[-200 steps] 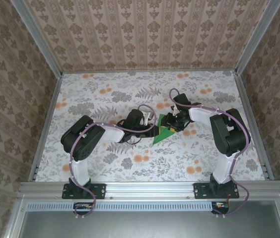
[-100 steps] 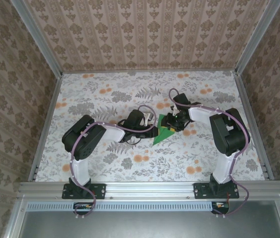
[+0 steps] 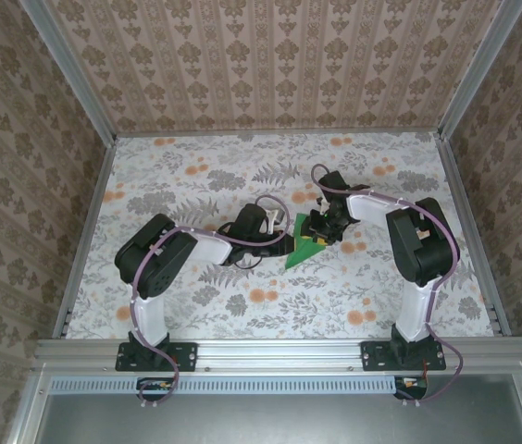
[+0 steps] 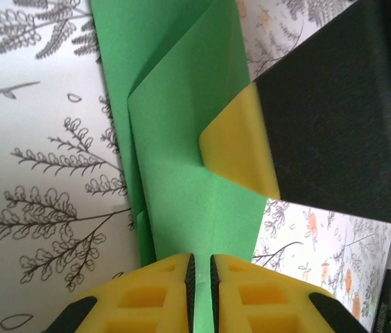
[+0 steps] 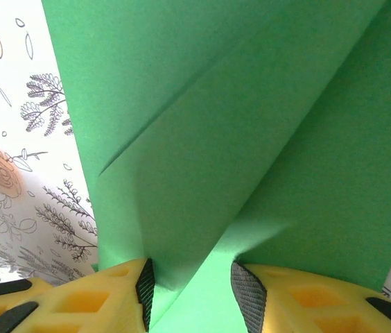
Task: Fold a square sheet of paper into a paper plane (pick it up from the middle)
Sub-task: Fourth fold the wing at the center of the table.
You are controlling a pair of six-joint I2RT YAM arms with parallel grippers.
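You are partway through, I think. The paper [image 3: 301, 247] is no longer a flat square. It has slanted folds, some parts lie in layers on top of each other, and from above it looks like a green wedge with a point near you. It is not yet a thin dart with a crease down the middle, so I think more folds are left, and each crease needs pressing flat. The paper lies on the flowery tabletop [image 3: 196, 176], and both arms reach in to it, one from each side. The left fingers [image 4: 154, 298] sit at the left edge of the paper. They are almost closed, with a thin strip of green seen through the gap between them, not pinched. The right fingers [image 5: 91, 305] sit at the right side of the paper. They stand a fair way apart, and a raised fold of the paper runs up between the two black pads. You cannot tell from here if they squeeze that fold or just sit around it. In the left wrist view, the yellow tip of one right finger rests on top of the paper, near its middle.
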